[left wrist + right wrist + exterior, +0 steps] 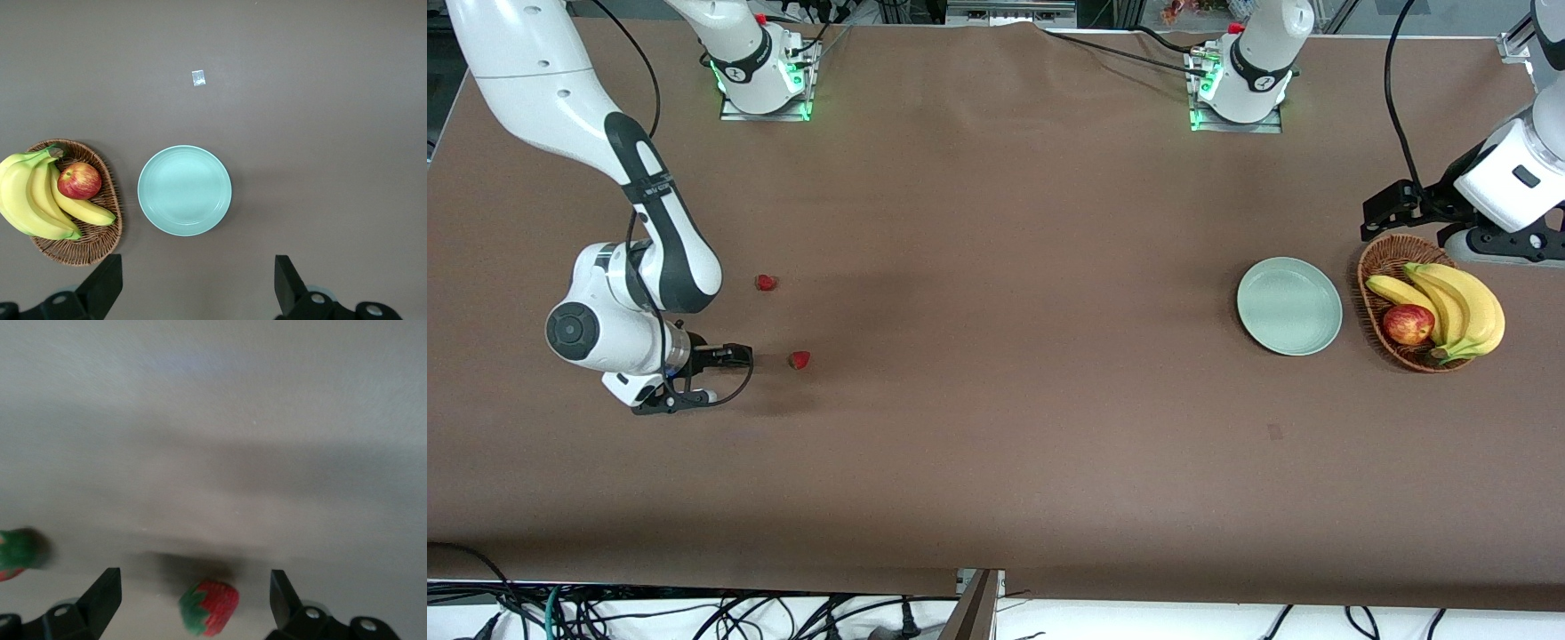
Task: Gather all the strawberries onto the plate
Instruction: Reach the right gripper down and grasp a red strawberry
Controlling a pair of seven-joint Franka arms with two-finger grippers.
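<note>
Two strawberries lie on the brown table toward the right arm's end: one strawberry (799, 359) (208, 607) just ahead of my right gripper (727, 375) (193, 607), and a second strawberry (766, 283) (13, 553) farther from the front camera. The right gripper is low, open, and touches neither berry. The mint-green plate (1288, 306) (184, 191) sits empty toward the left arm's end. My left gripper (1385, 213) (198, 287) hangs open and empty above the table beside the plate and basket, and the left arm waits.
A brown wicker basket (1378, 267) (100, 230) with bananas (1463, 307) and a red apple (1408, 324) stands right beside the plate. A small pale mark (1275, 432) (198, 78) lies on the cloth nearer the front camera than the plate.
</note>
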